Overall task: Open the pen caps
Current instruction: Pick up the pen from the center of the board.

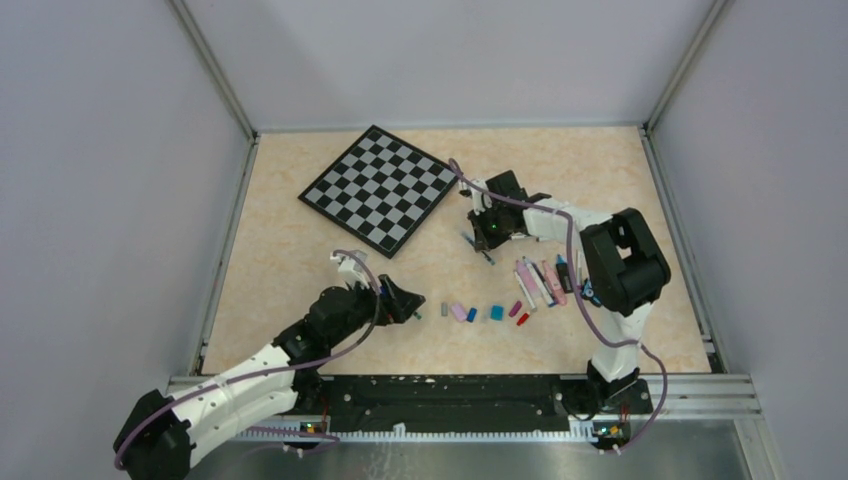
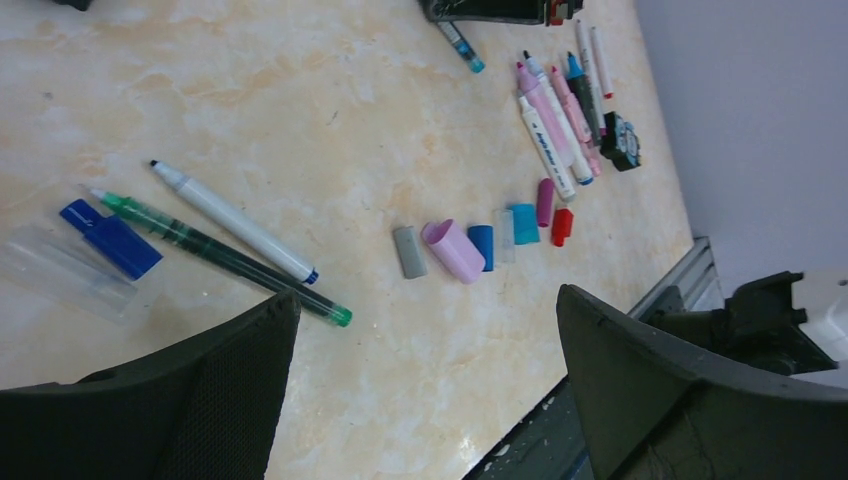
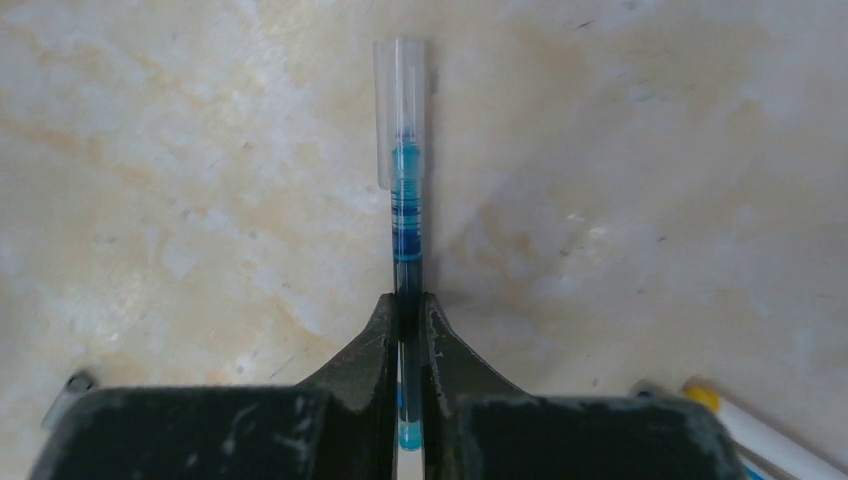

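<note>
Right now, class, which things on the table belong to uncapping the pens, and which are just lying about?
Job in hand: blue pen with clear cap, in the shut right gripper; loose caps; pens and highlighters.
Lying about: checkered board; small black-and-blue figure.

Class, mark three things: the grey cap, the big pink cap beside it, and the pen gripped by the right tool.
grey cap [image 2: 409,251], left wrist view, middle of its side.
big pink cap [image 2: 453,250], left wrist view, middle of its body.
pen [image 3: 406,215], right wrist view, its blue barrel.
</note>
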